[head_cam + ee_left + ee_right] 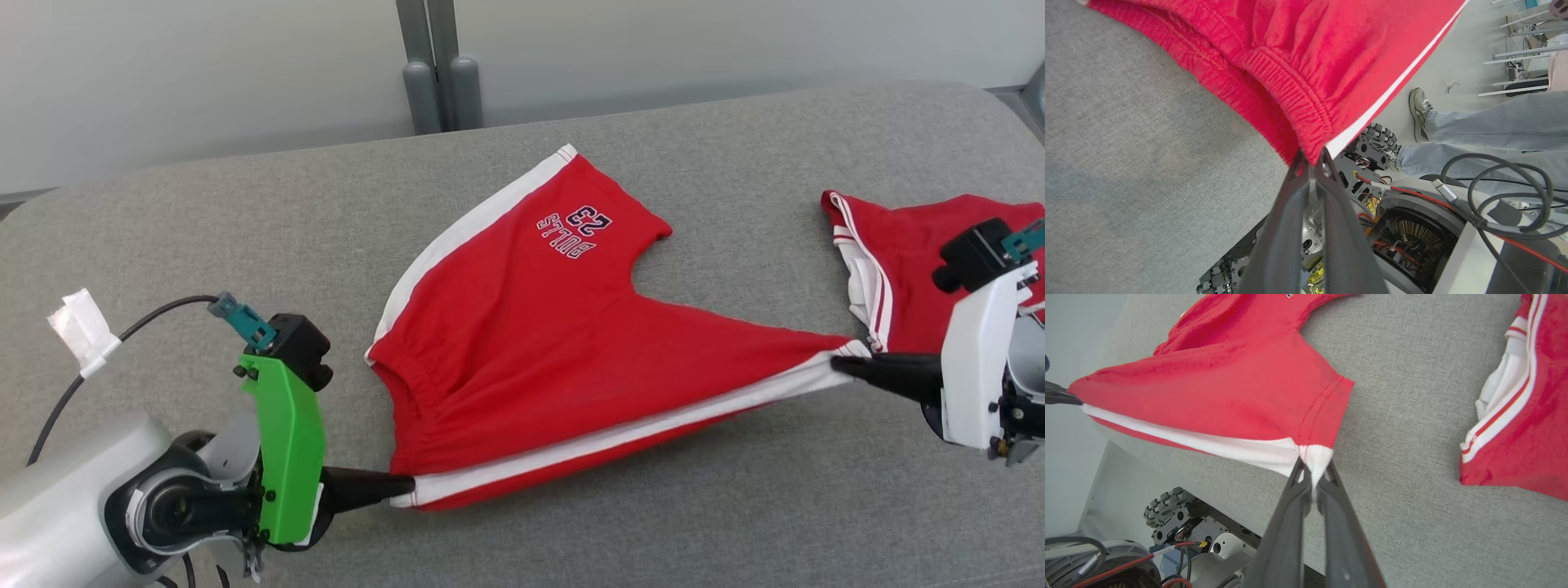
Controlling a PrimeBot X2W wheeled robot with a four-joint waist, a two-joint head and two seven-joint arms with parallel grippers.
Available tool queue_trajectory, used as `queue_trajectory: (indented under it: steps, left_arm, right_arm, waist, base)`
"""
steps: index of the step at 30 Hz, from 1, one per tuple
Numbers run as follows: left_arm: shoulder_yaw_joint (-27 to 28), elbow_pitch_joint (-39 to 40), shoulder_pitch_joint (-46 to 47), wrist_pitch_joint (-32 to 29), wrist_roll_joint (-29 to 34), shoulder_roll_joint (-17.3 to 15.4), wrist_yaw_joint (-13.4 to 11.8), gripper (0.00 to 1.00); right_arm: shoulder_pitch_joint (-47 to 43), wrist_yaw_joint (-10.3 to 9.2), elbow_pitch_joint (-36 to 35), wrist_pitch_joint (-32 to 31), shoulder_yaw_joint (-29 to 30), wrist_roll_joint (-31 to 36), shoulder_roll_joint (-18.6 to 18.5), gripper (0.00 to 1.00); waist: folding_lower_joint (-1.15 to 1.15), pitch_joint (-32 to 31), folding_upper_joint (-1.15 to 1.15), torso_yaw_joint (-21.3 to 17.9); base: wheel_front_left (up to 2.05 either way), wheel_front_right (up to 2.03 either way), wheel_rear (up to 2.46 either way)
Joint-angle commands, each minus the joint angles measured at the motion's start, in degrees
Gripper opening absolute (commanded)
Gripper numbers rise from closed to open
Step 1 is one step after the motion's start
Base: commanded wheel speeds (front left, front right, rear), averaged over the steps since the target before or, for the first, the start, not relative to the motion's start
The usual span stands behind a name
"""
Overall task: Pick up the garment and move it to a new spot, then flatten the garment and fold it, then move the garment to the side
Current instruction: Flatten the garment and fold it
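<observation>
While the red shorts (522, 327) are laid across the middle of the grey padded table (204, 212), their near white-striped side is held taut between both grippers. The waistband corner is pinched by the left gripper (406, 487), the leg-hem corner by the right gripper (838, 366). A second red garment (914, 245) is seen on the table just beyond the right gripper

light: bright, even, diffuse | shadows: soft | glare: none | wrist views: edges bowed | focus: sharp
</observation>
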State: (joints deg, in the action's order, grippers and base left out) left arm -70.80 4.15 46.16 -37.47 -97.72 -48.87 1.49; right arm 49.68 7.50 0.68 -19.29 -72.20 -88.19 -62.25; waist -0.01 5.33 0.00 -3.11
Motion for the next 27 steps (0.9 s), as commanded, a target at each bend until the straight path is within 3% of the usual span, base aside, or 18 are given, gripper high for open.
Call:
queue_trajectory:
  steps: [1,7,16,27]
  left_arm:
    - [0.24,-0.05,0.63,-1.33,-1.27,-0.37,-0.11,0.00]
    - [3.11,-4.21,5.20,-6.25,-7.12,1.72,-1.33,0.00]
    - [6.84,-11.73,12.03,-11.48,-12.48,6.84,-0.84,0.00]
    - [10.16,-20.25,19.91,-12.07,-12.26,12.67,-0.16,0.00]
  right_arm:
    - [1.53,0.00,0.97,-0.94,0.62,-0.81,0.83,0.00]
    - [9.02,0.00,7.33,-7.46,2.53,-1.87,6.01,0.00]
    - [20.94,0.00,22.17,-18.02,5.50,-6.55,13.61,0.00]
    - [32.32,0.01,36.39,-21.16,6.26,-4.51,22.02,0.00]
  waist:
    - [0.01,0.87,0.00,0.31]
    - [0.01,4.69,0.00,2.00]
    - [0.01,13.15,0.00,6.36]
    - [0.01,22.47,0.00,12.09]
  base:
    - [0.00,0.00,0.00]
    - [0.00,0.00,0.00]
    - [0.00,0.00,0.00]
    - [0.00,0.00,0.00]
